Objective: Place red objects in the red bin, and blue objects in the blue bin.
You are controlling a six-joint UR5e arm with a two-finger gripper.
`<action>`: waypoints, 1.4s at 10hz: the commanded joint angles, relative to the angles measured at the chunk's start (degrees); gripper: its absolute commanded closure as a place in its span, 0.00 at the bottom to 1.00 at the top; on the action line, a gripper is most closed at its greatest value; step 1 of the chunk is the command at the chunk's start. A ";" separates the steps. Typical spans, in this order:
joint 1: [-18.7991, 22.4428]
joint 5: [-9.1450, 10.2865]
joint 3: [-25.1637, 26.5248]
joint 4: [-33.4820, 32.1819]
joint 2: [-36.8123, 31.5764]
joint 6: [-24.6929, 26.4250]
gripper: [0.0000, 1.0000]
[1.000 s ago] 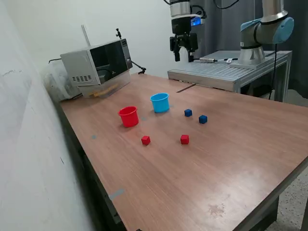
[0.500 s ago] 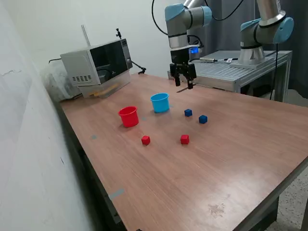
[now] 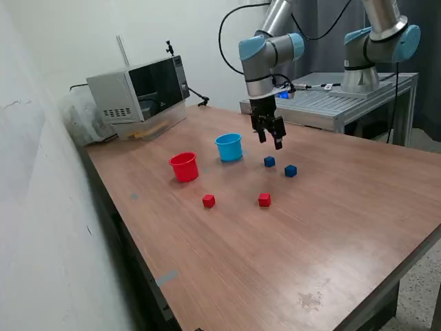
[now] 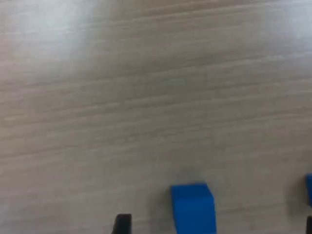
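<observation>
My gripper hangs open and empty a little above the table, just above and behind the nearer dark blue cube. The second blue cube lies beside it toward the exterior view's right. Two red cubes lie nearer the front. The red bin and the light blue bin stand upright side by side. In the wrist view one blue cube lies between my spread fingers, with two dark fingertips showing; the other blue cube is a sliver at the picture's edge.
A microwave stands at the back on the exterior view's left. A metal platform with a second arm is at the back right. The wooden table ends against a wall on the left.
My gripper has come down from high above the back of the table, and now sits low over the blue cubes. The cubes and bins have not moved.
</observation>
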 commanded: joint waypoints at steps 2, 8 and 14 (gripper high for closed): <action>0.13 -0.17 -0.27 -2.05 3.57 0.18 0.00; 0.05 -0.26 -0.89 -2.05 5.34 -3.86 0.00; 0.22 -2.53 -0.98 -3.72 5.16 -4.47 1.00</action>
